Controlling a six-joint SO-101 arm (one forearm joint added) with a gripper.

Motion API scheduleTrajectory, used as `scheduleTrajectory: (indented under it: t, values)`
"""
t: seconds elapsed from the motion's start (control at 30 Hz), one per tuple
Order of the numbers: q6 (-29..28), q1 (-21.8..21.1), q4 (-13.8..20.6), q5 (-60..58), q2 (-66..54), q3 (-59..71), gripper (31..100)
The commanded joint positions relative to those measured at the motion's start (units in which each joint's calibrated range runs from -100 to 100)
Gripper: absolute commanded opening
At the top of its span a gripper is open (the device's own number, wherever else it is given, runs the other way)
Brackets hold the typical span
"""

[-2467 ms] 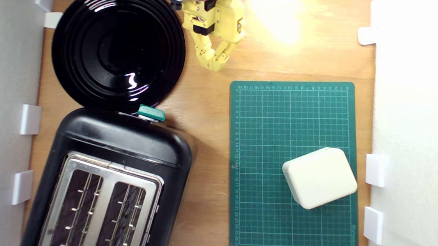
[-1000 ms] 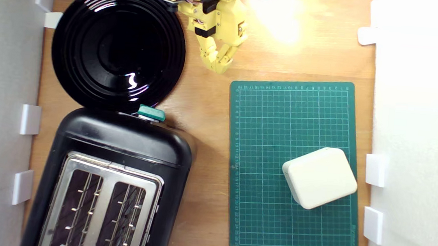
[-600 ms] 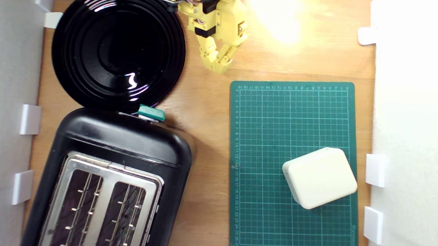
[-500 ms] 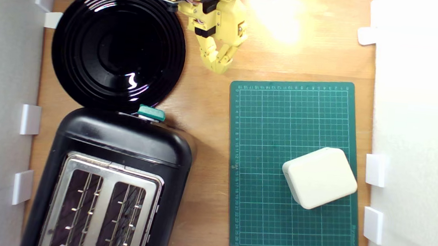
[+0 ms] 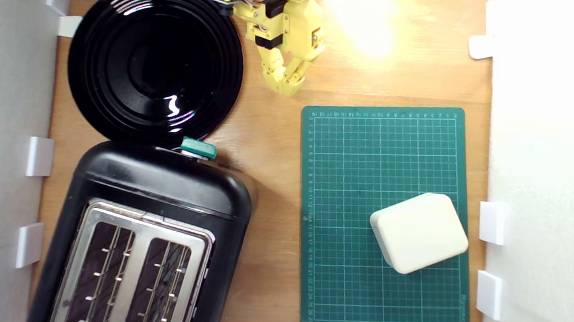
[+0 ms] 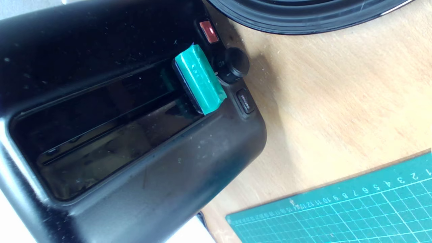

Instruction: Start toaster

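The black two-slot toaster (image 5: 160,212) sits at the bottom of the exterior view's left side and is cut off by the frame edge there, so only part of its silver top plate (image 5: 143,226) and slots shows. Its teal lever (image 5: 198,148) pokes out of the end facing the round black ridged plate (image 5: 155,61), and the plate's rim comes right up to that end, so it's pretty tight around the lever on that side. The yellow gripper (image 5: 286,87) hangs just to the right of the plate, well apart from the lever, fingers nearly together and holding nothing. There's a bare strip of wooden table (image 5: 265,180) running between the toaster and the green cutting mat (image 5: 364,152). A cream rounded box (image 5: 418,233) sits on the mat, on the part farther from the toaster. White brackets (image 5: 40,157) line the walls beside the toaster and past the mat. In the wrist view the lever (image 6: 199,79) is up close, with a black knob (image 6: 234,64), a red button (image 6: 208,31) and another small button (image 6: 245,100) next to it; their labels are too small to read, and the gripper itself isn't in that shot.
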Motion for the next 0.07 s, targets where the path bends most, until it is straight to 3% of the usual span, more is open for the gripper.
scheduleTrajectory:
  t: [0.0, 0.03]
  values:
    - [-0.22, -0.2, 0.62, 0.91, -0.17, 0.28, 31.5]
    - [-0.22, -0.2, 0.62, 0.91, -0.17, 0.28, 31.5]
